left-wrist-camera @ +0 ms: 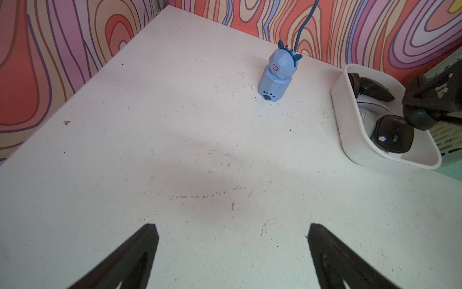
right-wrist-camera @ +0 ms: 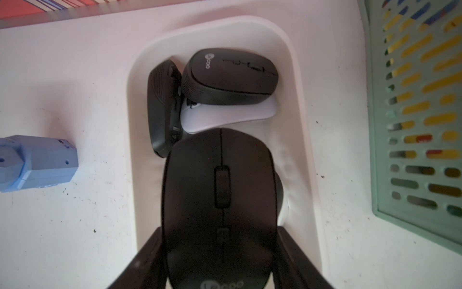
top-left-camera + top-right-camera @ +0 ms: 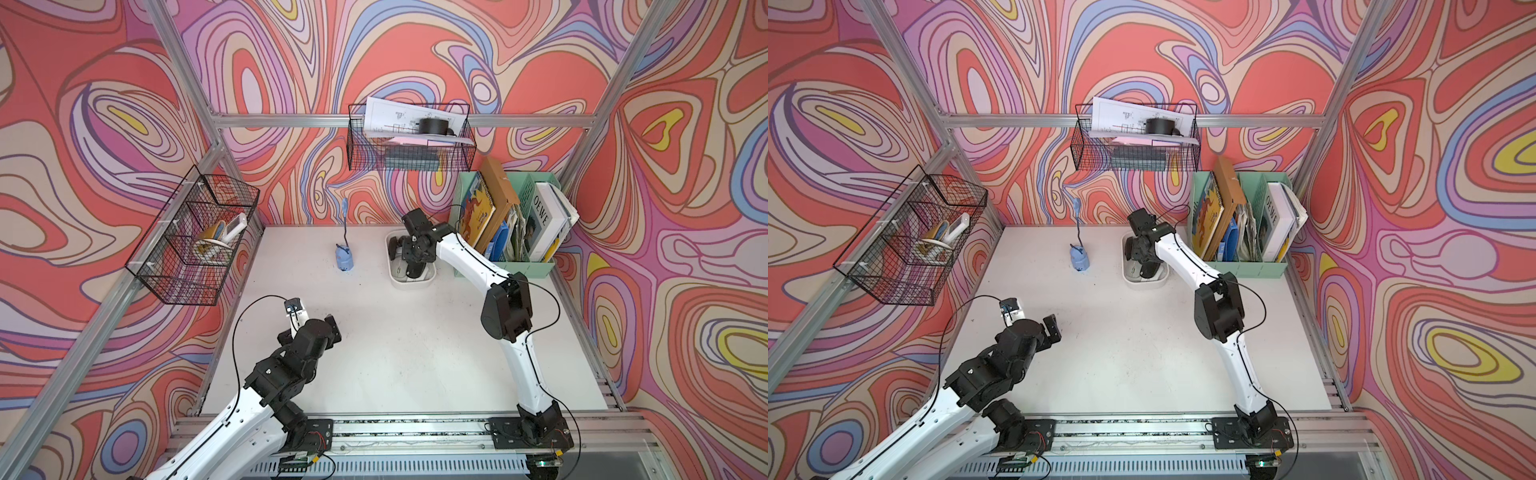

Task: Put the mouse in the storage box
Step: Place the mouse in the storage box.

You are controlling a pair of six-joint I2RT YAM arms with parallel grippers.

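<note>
Both top views look down on the whole table (image 3: 395,353). The left wrist view looks low across it; the right wrist view sits close above the storage box (image 2: 135,112), visible in all.

R gripper (image 2: 220,250) clamped on black mouse (image 2: 220,187), held over storage box (image 2: 298,87). Inside box: 2 more black mice (image 2: 230,75) + white mouse (image 2: 230,115). Blue figurine (image 2: 37,162) and green slotted organizer (image 2: 420,125) on opposite sides of box.
</note>
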